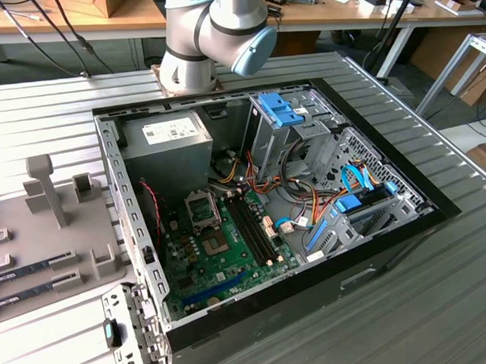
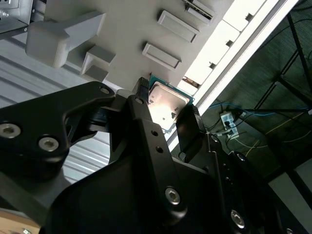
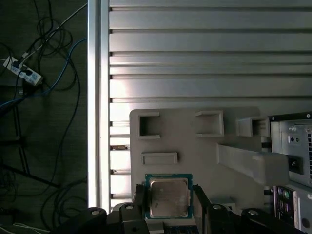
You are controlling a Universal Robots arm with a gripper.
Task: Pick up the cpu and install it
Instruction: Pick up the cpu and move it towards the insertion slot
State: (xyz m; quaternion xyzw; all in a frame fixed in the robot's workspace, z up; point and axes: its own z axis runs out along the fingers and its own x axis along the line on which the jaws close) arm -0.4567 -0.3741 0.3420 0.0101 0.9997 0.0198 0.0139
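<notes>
The cpu [image 3: 168,196] is a small square chip with a silver-grey top and a thin green rim. It sits between the two black fingers of my gripper [image 3: 168,201], which press on its opposite edges. In the second wrist view the cpu [image 2: 167,101] catches bright light, with the gripper [image 2: 165,111] shut on it, well above the grey holder plate [image 2: 126,29]. The open computer case [image 1: 260,205] lies on the table in the exterior view, and the motherboard's socket frame [image 1: 202,206] stands hinged open.
The grey holder plate [image 3: 185,146] carries several raised blocks and pockets. The ribbed metal table [image 3: 204,53] ends at an edge [image 3: 97,97], with cables on the floor beyond. The arm's base [image 1: 208,34] stands behind the case. Memory sticks [image 1: 21,276] lie at the exterior view's left.
</notes>
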